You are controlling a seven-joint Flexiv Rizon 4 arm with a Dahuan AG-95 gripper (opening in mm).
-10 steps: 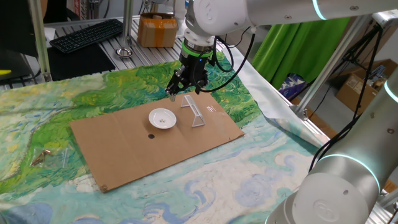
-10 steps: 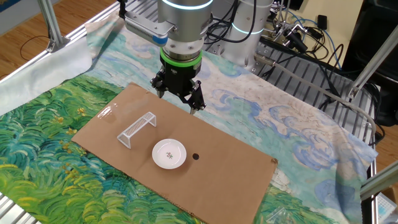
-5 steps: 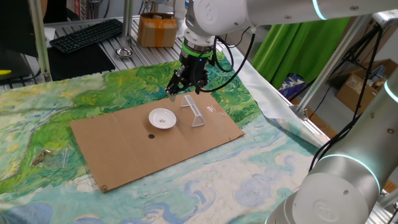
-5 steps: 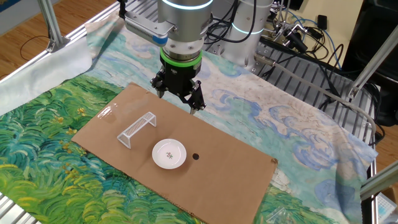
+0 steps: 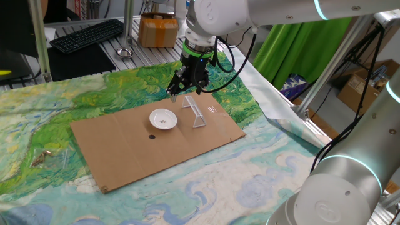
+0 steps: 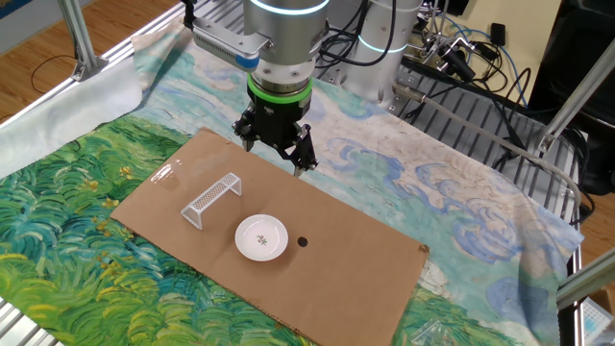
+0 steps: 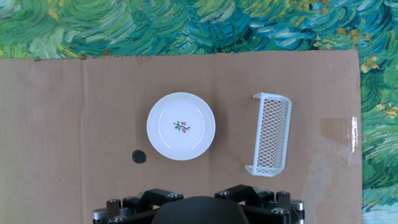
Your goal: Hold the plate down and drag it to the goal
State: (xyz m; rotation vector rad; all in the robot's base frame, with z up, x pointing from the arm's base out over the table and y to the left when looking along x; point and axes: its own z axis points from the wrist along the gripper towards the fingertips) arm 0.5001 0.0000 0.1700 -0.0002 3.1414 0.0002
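Observation:
The plate (image 5: 163, 118) (image 6: 261, 237) (image 7: 181, 126), small, round and white with a dark speck at its centre, lies flat on a brown cardboard sheet (image 5: 125, 150). Beside it stands the goal (image 5: 195, 112) (image 6: 211, 200) (image 7: 270, 134), a pale netted angled bracket; a gap separates the two. My gripper (image 5: 186, 92) (image 6: 276, 154) hangs above the cardboard's far edge, behind plate and goal, fingers spread open with nothing between them. It touches neither. In the hand view only the gripper's black base shows along the bottom edge; the fingertips are out of frame.
A small black dot (image 7: 139, 157) (image 6: 302, 241) marks the cardboard next to the plate. The cardboard lies on a green and blue painted cloth (image 5: 37, 125). A keyboard (image 5: 87, 34) and a brown box (image 5: 157, 30) sit behind the table. Small clear bits (image 5: 47, 157) lie at the left.

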